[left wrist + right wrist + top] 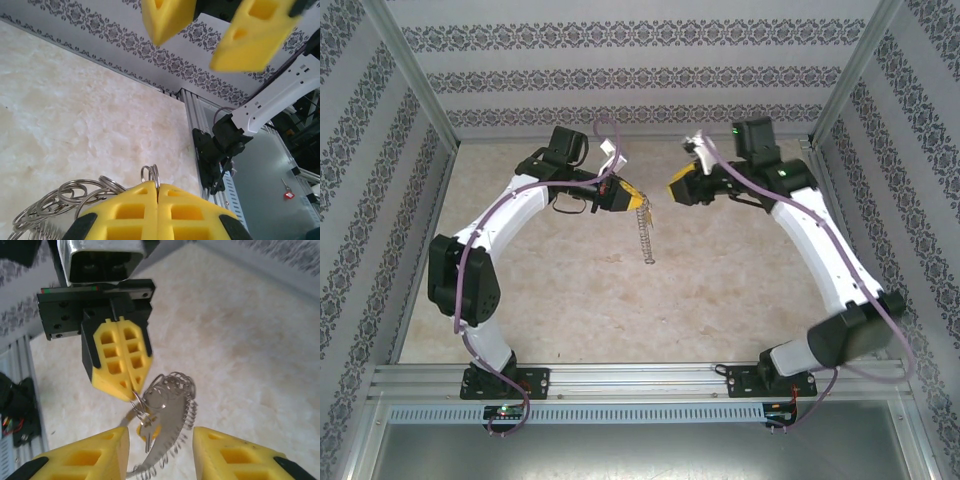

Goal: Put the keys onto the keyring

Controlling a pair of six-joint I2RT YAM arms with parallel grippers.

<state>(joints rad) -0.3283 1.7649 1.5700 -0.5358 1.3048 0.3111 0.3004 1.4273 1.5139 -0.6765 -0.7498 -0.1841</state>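
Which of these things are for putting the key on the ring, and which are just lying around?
For the job: tiny key with yellow-gold head; large thin metal keyring fringed with small silvery rings; left gripper, jaws shut on it; right gripper, jaws open.
Just there: beige marbled table top; patterned walls; aluminium frame rail.

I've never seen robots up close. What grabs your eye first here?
The left gripper, its yellow tips pinched shut, holds a large silvery keyring fringed with small rings, which dangles in mid-air above the pale marbled table. A tiny yellow-headed key hangs by it, just under that grip. The right gripper, open, faces it close by.
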